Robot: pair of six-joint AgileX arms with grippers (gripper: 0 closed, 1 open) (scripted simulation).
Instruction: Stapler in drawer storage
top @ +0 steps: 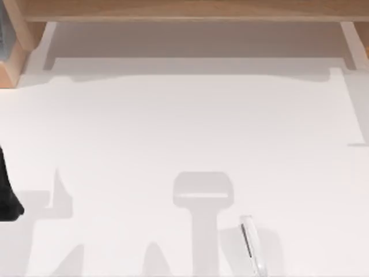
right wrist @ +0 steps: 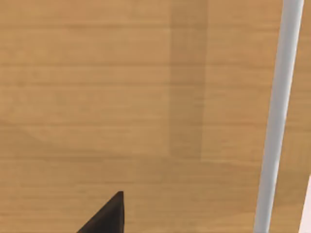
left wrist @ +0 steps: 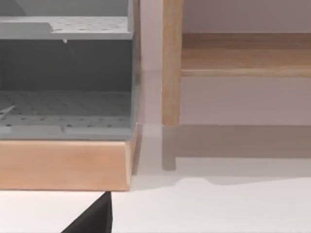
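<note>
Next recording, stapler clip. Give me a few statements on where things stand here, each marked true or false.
1. The slim whitish-grey stapler lies on the white table near the top view's lower edge. True.
2. A pincer is clamped on the stapler. False: nothing touches it; it lies alone.
3. The stapler lies right of the table's middle. True.
4. The stapler already sits inside the grey perforated drawer unit. False: it is still on the table.
5. The drawer unit rests on a light wooden base. True.

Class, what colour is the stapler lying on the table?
Whitish-grey with a dark line along its length; the stapler shows best in the top view.
</note>
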